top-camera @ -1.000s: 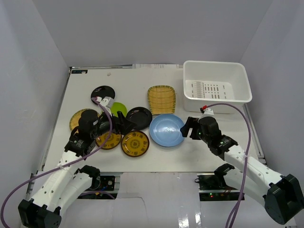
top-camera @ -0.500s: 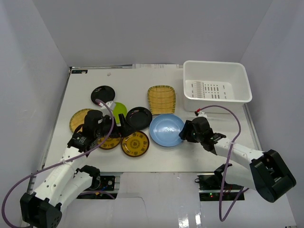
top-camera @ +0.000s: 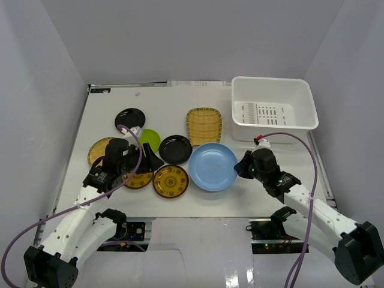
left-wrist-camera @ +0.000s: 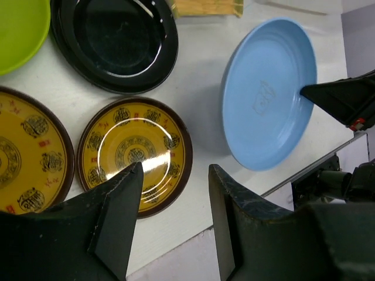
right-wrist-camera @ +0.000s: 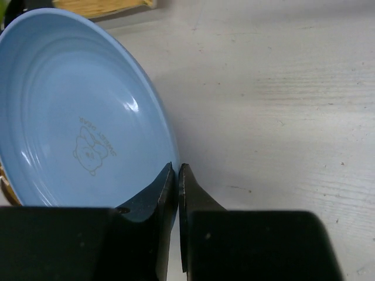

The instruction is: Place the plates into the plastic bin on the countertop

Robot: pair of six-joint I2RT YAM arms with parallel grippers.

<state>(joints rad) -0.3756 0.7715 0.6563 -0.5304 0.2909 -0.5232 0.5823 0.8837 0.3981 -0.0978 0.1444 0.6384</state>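
Observation:
The light blue plate [top-camera: 213, 167] [right-wrist-camera: 76, 117] is tipped up off the countertop [top-camera: 162, 102], and my right gripper [top-camera: 240, 167] [right-wrist-camera: 177, 170] is shut on its right rim. The white plastic bin [top-camera: 309, 105] stands at the back right, with no plate in it. My left gripper [top-camera: 155, 162] [left-wrist-camera: 176, 170] hovers open over the edge of a yellow patterned plate [top-camera: 171, 181] [left-wrist-camera: 135, 152], with nothing between its fingers. In the left wrist view the blue plate [left-wrist-camera: 266, 99] shows with the right fingers [left-wrist-camera: 340, 96] on its rim.
Other plates lie on the left half: two black ones [top-camera: 129, 117] [top-camera: 175, 149], a lime green one [top-camera: 150, 139], two more yellow ones [top-camera: 138, 178] [top-camera: 97, 150], and the woven bamboo plate [top-camera: 204, 124] in the middle. Grey walls enclose the table.
My right gripper has shut on the blue plate's rim and tipped the plate up. My left gripper's jaws have narrowed and it has shifted slightly over the yellow plates.

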